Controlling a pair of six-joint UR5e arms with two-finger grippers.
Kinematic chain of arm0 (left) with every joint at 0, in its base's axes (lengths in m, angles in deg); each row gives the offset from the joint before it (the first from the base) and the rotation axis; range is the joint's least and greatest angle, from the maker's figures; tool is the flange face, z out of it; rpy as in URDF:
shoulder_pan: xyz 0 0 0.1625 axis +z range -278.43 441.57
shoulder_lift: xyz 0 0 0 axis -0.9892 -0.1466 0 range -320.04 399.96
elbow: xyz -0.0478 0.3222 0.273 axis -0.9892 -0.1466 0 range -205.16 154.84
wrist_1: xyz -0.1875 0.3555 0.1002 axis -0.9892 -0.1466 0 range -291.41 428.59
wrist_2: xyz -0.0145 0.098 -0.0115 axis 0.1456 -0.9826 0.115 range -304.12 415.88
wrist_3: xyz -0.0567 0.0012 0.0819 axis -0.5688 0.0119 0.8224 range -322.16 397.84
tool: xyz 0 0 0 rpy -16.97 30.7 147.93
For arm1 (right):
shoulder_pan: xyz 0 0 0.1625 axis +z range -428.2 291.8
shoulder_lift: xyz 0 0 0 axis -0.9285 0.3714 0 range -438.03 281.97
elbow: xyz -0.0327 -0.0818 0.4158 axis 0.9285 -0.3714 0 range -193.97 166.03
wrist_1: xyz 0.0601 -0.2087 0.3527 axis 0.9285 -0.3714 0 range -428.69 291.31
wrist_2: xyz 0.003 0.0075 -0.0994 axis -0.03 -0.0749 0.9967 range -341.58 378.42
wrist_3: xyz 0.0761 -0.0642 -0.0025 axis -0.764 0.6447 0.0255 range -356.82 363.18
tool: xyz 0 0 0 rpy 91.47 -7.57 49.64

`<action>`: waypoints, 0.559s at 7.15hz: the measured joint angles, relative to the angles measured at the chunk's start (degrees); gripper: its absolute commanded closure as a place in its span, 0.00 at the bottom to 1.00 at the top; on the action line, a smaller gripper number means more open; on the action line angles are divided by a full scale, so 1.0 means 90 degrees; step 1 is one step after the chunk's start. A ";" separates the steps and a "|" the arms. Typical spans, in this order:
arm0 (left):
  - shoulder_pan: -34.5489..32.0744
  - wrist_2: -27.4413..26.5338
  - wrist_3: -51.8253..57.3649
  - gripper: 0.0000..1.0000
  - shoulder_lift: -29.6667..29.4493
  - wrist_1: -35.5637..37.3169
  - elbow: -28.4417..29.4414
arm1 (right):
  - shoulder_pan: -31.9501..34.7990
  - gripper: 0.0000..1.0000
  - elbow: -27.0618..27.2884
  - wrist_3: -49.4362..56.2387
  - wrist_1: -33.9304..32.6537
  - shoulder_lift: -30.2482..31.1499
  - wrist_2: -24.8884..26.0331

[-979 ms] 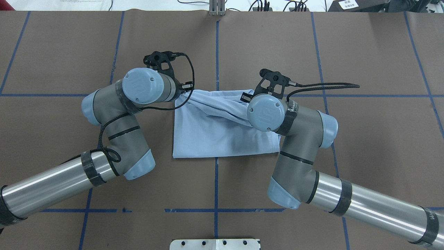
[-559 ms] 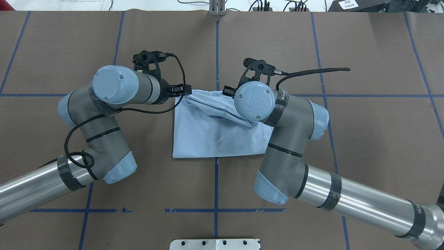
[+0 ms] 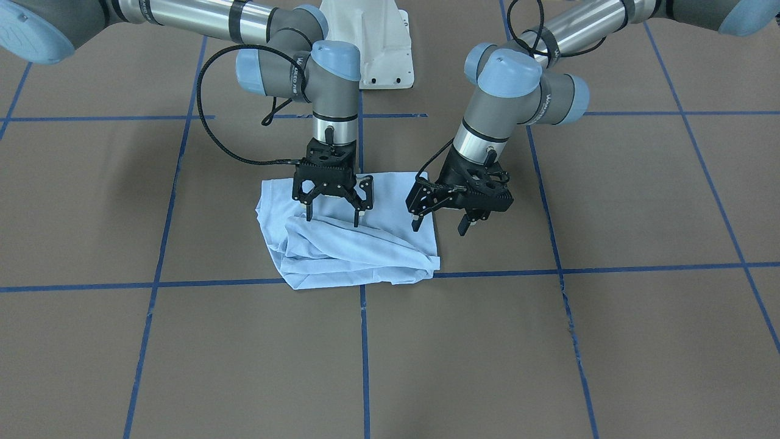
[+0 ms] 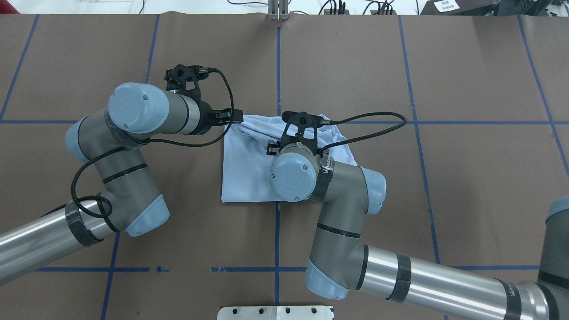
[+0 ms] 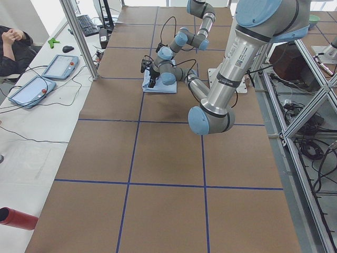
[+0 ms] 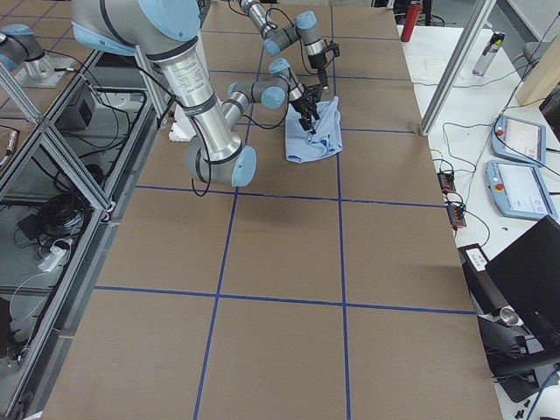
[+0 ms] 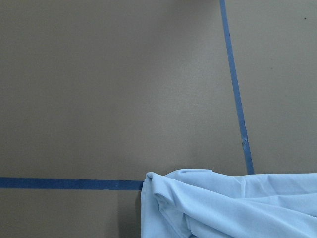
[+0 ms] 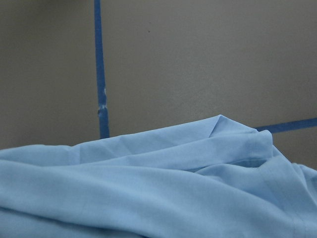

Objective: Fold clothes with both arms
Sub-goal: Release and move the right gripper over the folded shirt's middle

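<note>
The pale light-blue T-shirt (image 3: 347, 250) lies folded on the brown table, its far edge bunched into loose wrinkled folds (image 4: 249, 155). No print or label shows. My right gripper (image 3: 333, 219) hangs open just above the shirt's middle, both fingertips over cloth and nothing between them. At the shirt's side edge my left gripper (image 3: 439, 227) is open and empty too, one finger over the cloth edge and the other over bare table. In the overhead view the right wrist (image 4: 291, 175) covers much of the shirt. Both wrist views show only shirt folds (image 7: 228, 208) (image 8: 148, 188) and table.
Blue tape lines (image 3: 362, 341) cross the brown table cover (image 3: 548, 341). The white robot base (image 3: 375, 42) stands behind the arms. Beside the table, the side views show a seated person (image 5: 10, 50), tablets (image 5: 31, 89), a red cylinder (image 5: 16, 219) and aluminium posts (image 6: 451, 66).
The right arm has swung left and back over the shirt and let the cloth go. My left gripper slid slightly left and released its corner. The lifted edge now lies bunched on the shirt.
</note>
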State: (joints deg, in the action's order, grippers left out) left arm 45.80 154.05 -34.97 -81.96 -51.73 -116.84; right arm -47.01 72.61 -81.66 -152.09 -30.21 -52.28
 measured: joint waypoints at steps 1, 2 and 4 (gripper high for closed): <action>0.0000 0.0000 -0.0004 0.00 0.0001 0.0002 0.0000 | -0.0076 0.00 -0.0094 0.0004 -0.0003 -0.0044 0.0122; 0.0001 0.0001 -0.0005 0.00 0.0001 0.0004 0.0001 | -0.0154 0.00 -0.0183 0.0004 -0.0006 -0.0061 0.0269; 0.0008 0.0001 -0.0006 0.00 0.0001 0.0001 0.0002 | -0.0226 0.00 -0.0355 -0.0046 0.0000 -0.0080 0.0438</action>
State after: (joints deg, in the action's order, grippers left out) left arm 45.87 154.05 -35.02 -81.94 -51.72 -116.83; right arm -49.04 69.41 -82.07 -152.09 -30.93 -48.34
